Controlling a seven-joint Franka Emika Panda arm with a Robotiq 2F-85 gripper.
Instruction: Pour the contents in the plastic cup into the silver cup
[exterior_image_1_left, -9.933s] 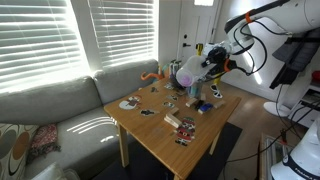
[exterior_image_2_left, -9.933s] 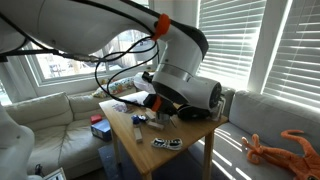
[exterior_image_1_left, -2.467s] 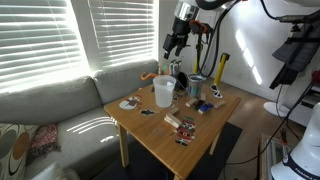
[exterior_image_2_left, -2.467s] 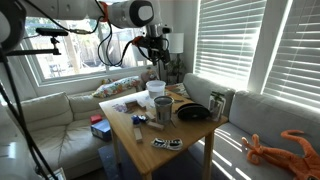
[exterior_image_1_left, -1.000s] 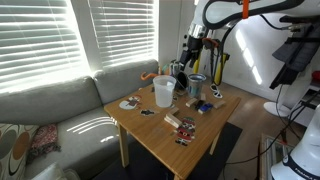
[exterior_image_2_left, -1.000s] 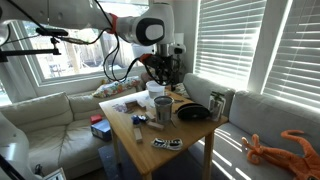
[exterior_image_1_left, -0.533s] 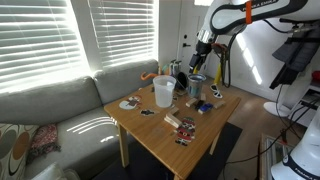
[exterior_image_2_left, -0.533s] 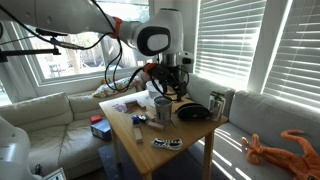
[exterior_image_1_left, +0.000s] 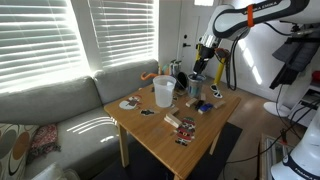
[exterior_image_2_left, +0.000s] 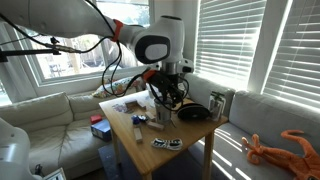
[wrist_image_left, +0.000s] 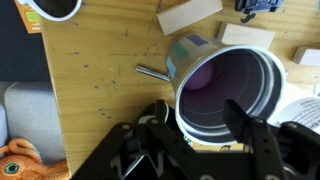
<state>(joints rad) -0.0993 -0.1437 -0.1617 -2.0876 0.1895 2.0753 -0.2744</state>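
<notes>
The plastic cup (exterior_image_1_left: 163, 92), a tall frosted-white tumbler, stands upright near the back of the wooden table (exterior_image_1_left: 150, 137). To its right stands the shorter silver cup (exterior_image_1_left: 197, 87), and my gripper (exterior_image_1_left: 201, 68) hangs directly over it. The wrist view looks down into the silver cup (wrist_image_left: 228, 85), with its pale rim, purplish inside and shiny bluish wall. My gripper (wrist_image_left: 200, 108) is open, one finger on each side of the near rim; I cannot tell whether they touch it. In an exterior view the gripper (exterior_image_2_left: 165, 97) and arm hide the plastic cup.
Cards and stickers lie scattered on the table. Pale wooden blocks (wrist_image_left: 190, 15) sit just in front of the silver cup. A black dish (exterior_image_2_left: 192, 115) and a pale container (exterior_image_2_left: 216, 103) stand at the table's far side. A sofa (exterior_image_1_left: 60, 110) borders the table.
The arm has come down from high above the table to the silver cup. The jaws have opened round its rim. The plastic cup, held in the air before, now stands on the table; the silver cup stands where it was.
</notes>
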